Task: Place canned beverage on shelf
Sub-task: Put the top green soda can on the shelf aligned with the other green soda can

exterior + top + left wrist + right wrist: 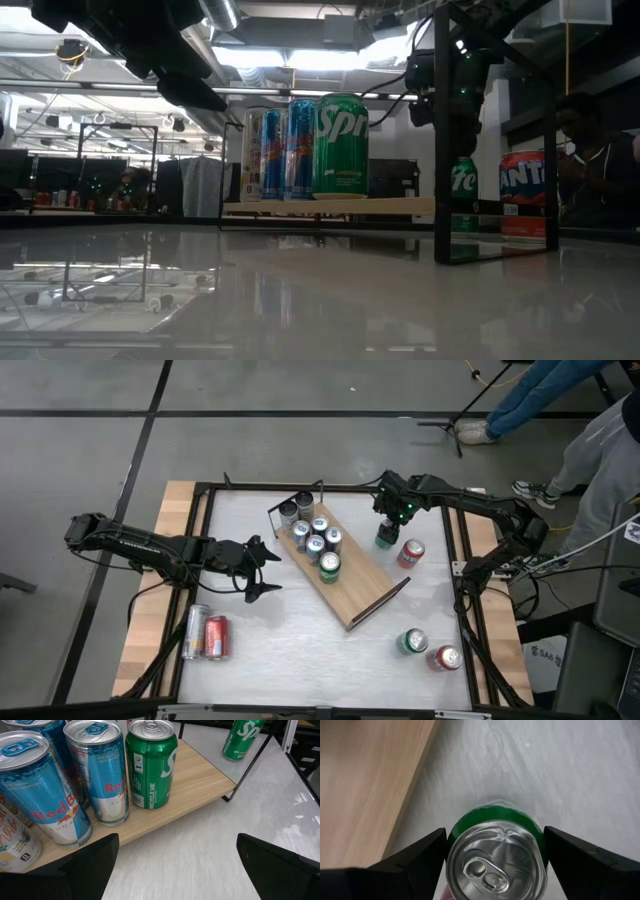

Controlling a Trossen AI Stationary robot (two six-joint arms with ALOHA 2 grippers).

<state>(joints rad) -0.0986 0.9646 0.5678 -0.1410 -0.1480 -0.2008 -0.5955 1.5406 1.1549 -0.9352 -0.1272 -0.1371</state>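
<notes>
Green can stands upright between right gripper fingers.

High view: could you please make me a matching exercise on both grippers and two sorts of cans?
1 left gripper
2 right gripper
3 Red Bull cans
4 silver can

A lying near the table's left edge
B open over bare table
C standing on the shelf
D closed on a green can

Pairs: 1-B, 2-D, 3-C, 4-A
</notes>
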